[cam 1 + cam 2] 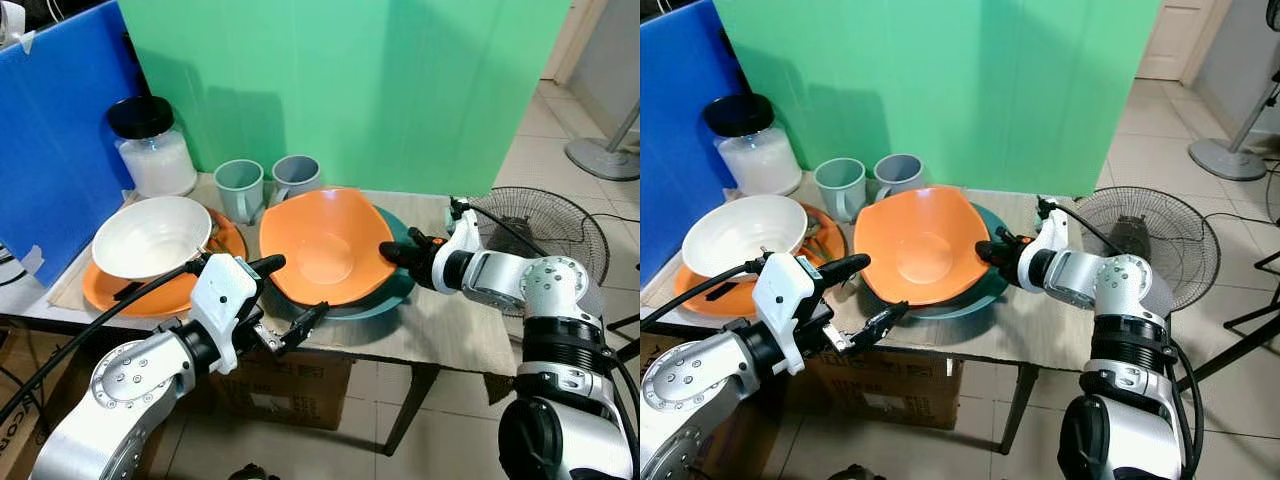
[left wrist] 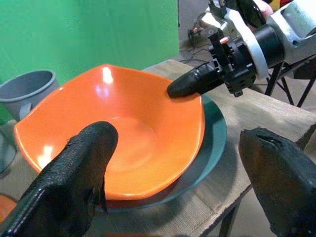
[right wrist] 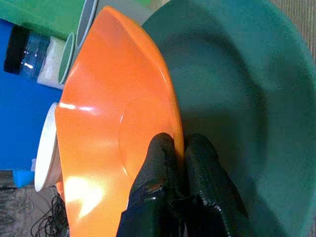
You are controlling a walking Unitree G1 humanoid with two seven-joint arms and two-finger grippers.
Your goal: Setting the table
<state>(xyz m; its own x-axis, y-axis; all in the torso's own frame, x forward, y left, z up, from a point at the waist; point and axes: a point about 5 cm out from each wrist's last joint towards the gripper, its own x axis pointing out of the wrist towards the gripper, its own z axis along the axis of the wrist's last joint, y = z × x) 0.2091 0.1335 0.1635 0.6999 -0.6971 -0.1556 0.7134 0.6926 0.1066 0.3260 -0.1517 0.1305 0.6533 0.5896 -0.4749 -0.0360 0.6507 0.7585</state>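
An orange bowl rests tilted on a dark teal plate near the table's front edge. My right gripper is shut on the orange bowl's right rim, one finger inside and one outside, as the right wrist view shows. My left gripper stands open in front of the table edge, just left of and below the bowl, holding nothing; its fingertips frame the bowl in the left wrist view. A white bowl sits on an orange plate at the left.
Two mugs, pale green and grey-blue, stand behind the bowls. A black-lidded jar is at the back left. Blue and green boards rise behind the table. A floor fan stands right of the table; cardboard boxes lie under it.
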